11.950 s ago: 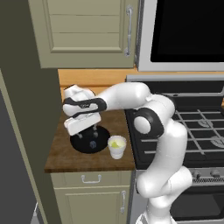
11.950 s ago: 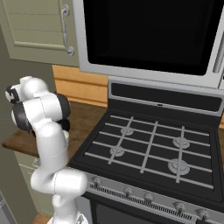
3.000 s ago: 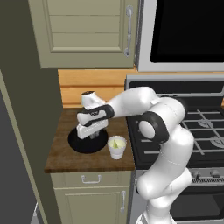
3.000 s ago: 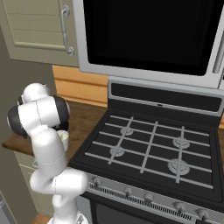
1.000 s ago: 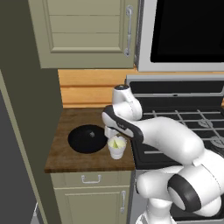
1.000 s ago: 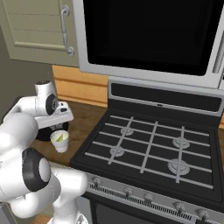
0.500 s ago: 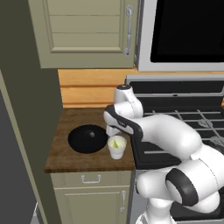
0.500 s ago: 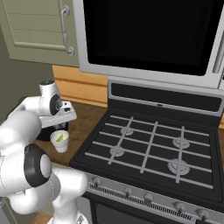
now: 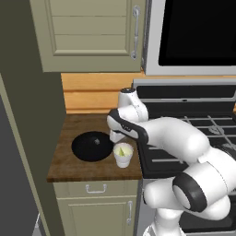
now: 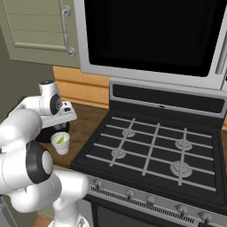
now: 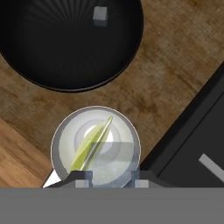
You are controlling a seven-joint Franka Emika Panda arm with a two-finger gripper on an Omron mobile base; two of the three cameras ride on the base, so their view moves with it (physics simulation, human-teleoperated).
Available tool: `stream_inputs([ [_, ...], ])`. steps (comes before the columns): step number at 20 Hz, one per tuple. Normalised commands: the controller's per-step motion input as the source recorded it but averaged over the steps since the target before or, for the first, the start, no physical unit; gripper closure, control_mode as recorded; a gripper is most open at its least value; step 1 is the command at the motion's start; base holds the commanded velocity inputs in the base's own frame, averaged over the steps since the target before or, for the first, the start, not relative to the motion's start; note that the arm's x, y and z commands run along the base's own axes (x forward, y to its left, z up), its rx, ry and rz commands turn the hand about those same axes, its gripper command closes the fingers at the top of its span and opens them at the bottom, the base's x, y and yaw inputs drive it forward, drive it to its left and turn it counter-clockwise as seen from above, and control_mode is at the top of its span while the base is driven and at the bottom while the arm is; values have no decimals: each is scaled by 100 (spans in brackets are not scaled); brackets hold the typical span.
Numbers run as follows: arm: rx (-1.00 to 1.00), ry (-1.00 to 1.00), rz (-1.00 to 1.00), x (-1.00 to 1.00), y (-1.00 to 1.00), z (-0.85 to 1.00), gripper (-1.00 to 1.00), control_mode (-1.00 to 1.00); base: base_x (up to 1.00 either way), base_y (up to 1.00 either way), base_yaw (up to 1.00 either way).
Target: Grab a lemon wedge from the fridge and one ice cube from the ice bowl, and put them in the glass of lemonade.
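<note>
Hovering: end effector point(image 11: 107, 177) over glass of lemonade point(image 11: 96, 146), gripping ice cube point(image 11: 114, 158).
Advice: release centred; lemon wedge point(image 11: 91, 145) at 10 o'clock.

Wooden surface point(image 9: 87, 168) beside a black gas stove point(image 10: 155, 150), olive cabinet door with a bar handle point(image 9: 92, 32) overhead, dark microwave point(image 10: 150, 33) above the burners, drawer point(image 9: 97, 189) below the surface's front edge.

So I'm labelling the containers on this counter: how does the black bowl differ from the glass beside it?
The ice bowl is black, wide and shallow; the glass of lemonade is whitish, translucent and much narrower. The bowl holds an ice cube; the glass holds a lemon wedge, and a pale cube is between the gripper tips above it. Both are round and stand upright on the wooden counter.
</note>
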Motion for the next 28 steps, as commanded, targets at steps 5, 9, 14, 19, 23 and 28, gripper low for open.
stream_inputs([
  [5, 0, 0, 0, 0, 15, 0, 100, -100, 0, 0, 0],
  [9, 0, 0, 0, 0, 0, 0, -100, -100, 0, 0, 0],
  [14, 0, 0, 0, 0, 0, 0, -100, -100, 0, 0, 0],
  [19, 0, 0, 0, 0, 0, 0, -100, -100, 0, 0, 0],
  [23, 0, 0, 0, -4, 0, 0, -100, -100, 0, 0, 0],
  [28, 1, -4, 0, -34, 0, 0, -100, -100, 0, 0, 0],
])
